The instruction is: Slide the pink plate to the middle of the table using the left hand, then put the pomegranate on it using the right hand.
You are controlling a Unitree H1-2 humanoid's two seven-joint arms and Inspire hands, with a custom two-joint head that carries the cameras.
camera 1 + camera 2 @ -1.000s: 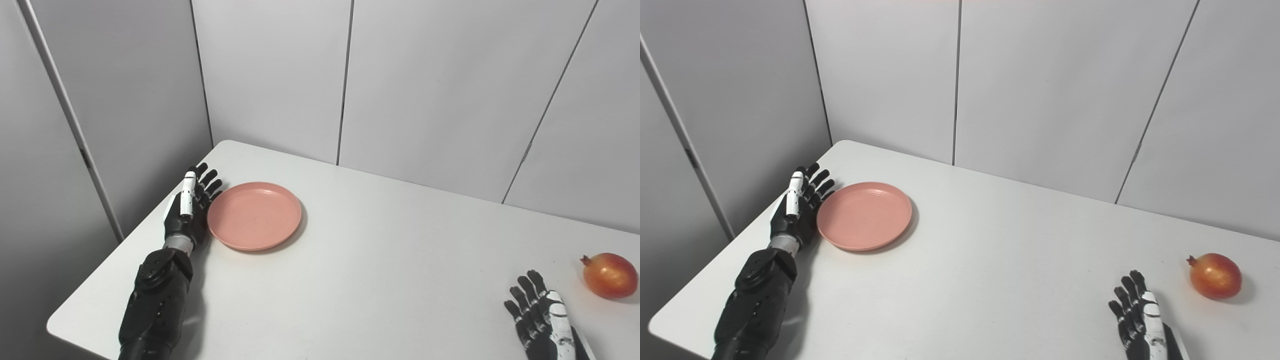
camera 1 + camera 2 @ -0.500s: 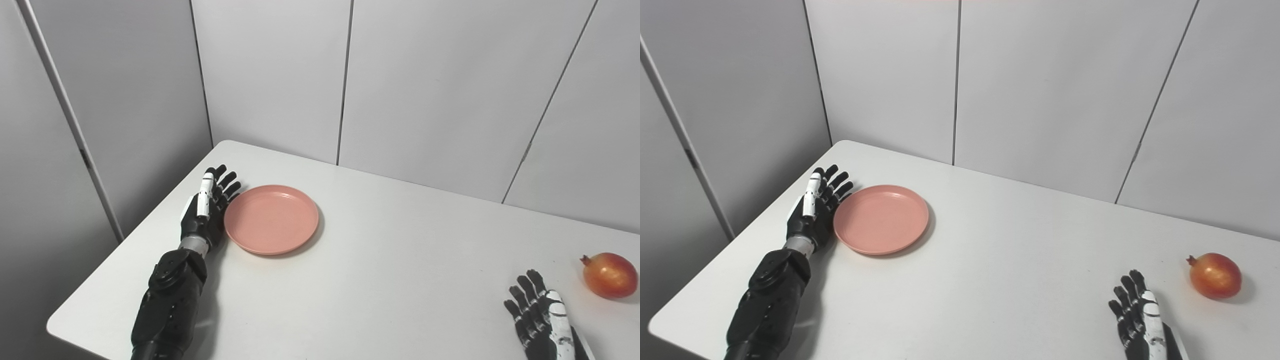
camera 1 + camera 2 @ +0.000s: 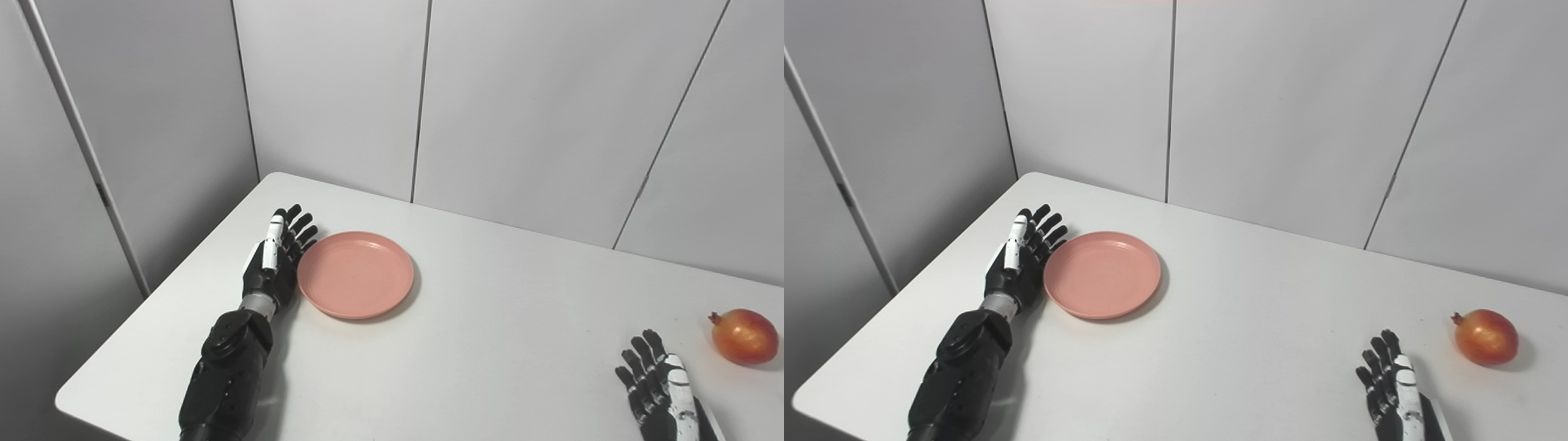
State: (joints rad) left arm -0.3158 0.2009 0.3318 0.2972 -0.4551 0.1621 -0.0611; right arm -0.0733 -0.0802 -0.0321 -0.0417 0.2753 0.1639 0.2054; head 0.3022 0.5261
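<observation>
Our left hand (image 3: 274, 264), fingers straight and spread, presses its side against the pink plate (image 3: 356, 274) rim; light and stiff, it should slide easily.

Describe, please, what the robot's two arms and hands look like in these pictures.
The left hand is black with one white finger segment and a silver metal wrist ring above a glossy black, bulky forearm. The right hand is likewise black with white panels along its back. No loose cables or markings are visible.
</observation>
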